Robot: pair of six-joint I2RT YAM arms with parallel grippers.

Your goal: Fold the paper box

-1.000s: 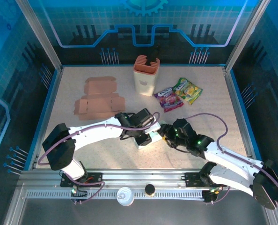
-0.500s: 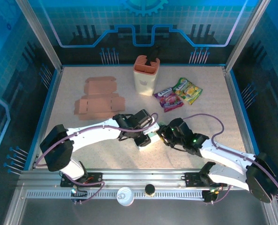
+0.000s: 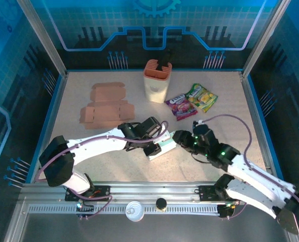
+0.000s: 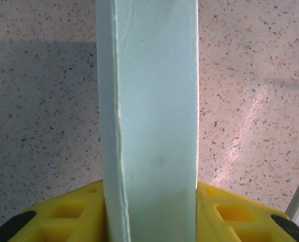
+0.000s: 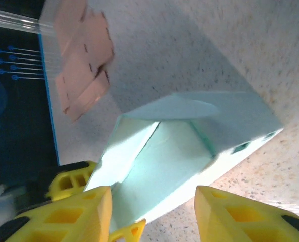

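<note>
**Item: mint-green paper box, held at mid-surface**

- Left end effector (image 3: 156,145): pinching the paper box (image 3: 163,147) across its narrow width. In the left wrist view, the pale green box fills the gap between the yellow fingers (image 4: 74,217).
- Right end effector (image 3: 178,137): spread, just beside the box. In the right wrist view, its yellow fingers (image 5: 225,214) stand apart on either side of the box's open interior. Whether they touch the box cannot be told.
- Paper box: partly formed and open on one side, with an inner flap showing. It sits on the speckled surface (image 3: 225,121), on the near side of the orange-and-cream holder (image 3: 157,83) and well apart from it.
- Flat pink cardboard blank (image 3: 106,108): one, unfolded, left of the holder.
- Snack packets: a purple one (image 3: 179,107) and a green-yellow one (image 3: 202,97), touching each other, right of the holder.
</note>
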